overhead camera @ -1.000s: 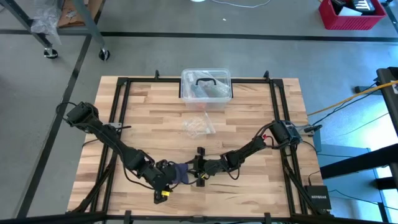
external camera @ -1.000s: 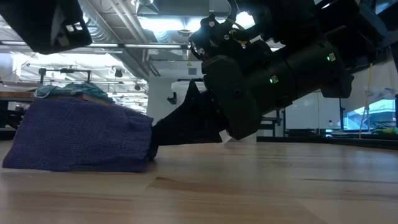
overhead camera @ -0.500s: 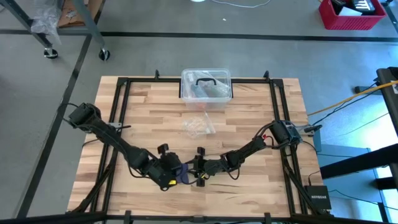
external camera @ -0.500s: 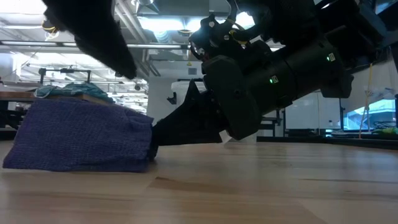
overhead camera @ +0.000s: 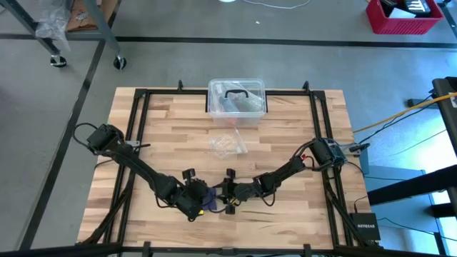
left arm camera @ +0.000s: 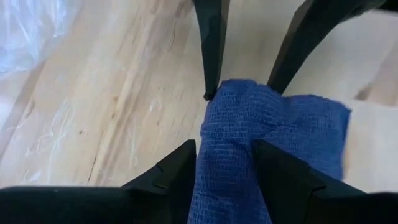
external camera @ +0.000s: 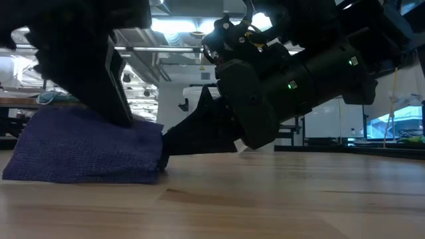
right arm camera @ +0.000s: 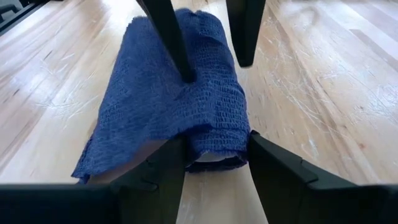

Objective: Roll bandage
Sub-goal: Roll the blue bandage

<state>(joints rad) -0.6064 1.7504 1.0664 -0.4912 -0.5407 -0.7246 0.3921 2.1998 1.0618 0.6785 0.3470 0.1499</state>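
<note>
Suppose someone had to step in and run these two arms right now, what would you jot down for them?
Right hand: shut on the soft dark navy-purple fabric bandage, gripping one end of the roll at the table's front middle.
Left hand: fingers straddle the same bandage from the opposite side; whether they pinch it is unclear.
Done: most of the strip looks rolled.
Left: a loose flap lies flat on the wooden table; roll it in.
</note>
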